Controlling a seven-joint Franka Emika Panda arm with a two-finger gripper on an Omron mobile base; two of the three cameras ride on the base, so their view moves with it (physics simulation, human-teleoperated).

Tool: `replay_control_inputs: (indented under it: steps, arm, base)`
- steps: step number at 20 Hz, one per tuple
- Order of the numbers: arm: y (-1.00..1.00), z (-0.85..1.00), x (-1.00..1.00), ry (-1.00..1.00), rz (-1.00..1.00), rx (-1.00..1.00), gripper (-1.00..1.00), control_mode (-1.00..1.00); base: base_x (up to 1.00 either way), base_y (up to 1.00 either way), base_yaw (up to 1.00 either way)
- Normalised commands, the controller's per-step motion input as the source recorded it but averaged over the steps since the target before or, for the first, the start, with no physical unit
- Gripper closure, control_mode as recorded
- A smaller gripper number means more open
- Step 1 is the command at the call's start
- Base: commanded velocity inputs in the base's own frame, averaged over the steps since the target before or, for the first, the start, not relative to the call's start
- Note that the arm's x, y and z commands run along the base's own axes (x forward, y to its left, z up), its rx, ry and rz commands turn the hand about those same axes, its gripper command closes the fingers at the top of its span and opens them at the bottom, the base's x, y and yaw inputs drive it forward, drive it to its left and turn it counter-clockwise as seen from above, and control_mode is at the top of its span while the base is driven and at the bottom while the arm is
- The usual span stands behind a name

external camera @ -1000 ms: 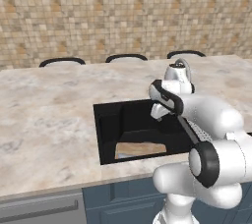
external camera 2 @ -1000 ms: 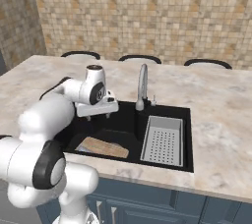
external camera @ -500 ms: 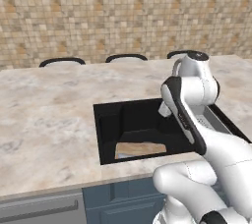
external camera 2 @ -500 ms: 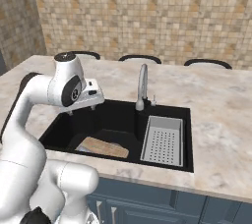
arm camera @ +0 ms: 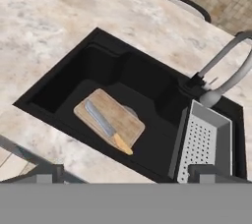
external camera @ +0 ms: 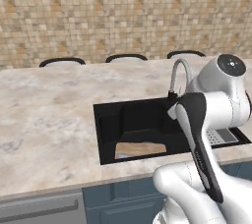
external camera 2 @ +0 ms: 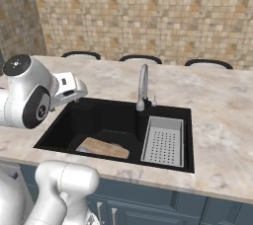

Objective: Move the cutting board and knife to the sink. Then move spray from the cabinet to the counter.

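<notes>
The claw (external camera 2: 79, 91) is wide open and holds nothing. In the right base view it hangs over the left rim of the sink (external camera 2: 59, 126). The cutting board (external camera 2: 105, 148) lies flat on the sink floor, at the near left. A grey tray (external camera 2: 163, 141) sits in the right half, and the faucet (external camera 2: 142, 87) stands at the far rim.

In the left base view, the board (external camera: 140, 149) peeks out at the near edge of the black sink (external camera: 106, 137). The counter (external camera: 47, 115) spreads out to the left.

In the hand view the two finger tips (arm camera: 49, 173) stand far apart, above the sink (arm camera: 49, 93). The knife (arm camera: 107, 126) lies on top of the cutting board (arm camera: 125, 120). In this tilted view the board's long side slants from upper left to lower right. The knife lies along it, grey blade to the upper left and orange handle to the lower right.

I think the first job is done, since both things rest in the sink. The spray comes next. It would be best to lift the arm straight up, clear of the faucet, before turning to find the cabinet, and to keep the claw open for the bottle.
</notes>
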Motion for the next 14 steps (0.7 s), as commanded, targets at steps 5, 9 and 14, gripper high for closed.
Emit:
replay_control_inputs:
  steps: [5, 9, 14]
  arm:
    - [0.07, 0.14, 0.24, 0.02, -0.06, 0.0, -1.0, -1.0]
    - [0.0, -0.01, 0.69, 0.0, -0.23, 0.11, -1.0, -1.0]
    - [0.0, -0.01, 0.44, -0.06, -0.22, 0.25, -1.0, -1.0]
  base:
    - [0.0, 0.0, 0.0]
    - [0.0, 0.0, 0.0]
    - [0.0, 0.0, 0.0]
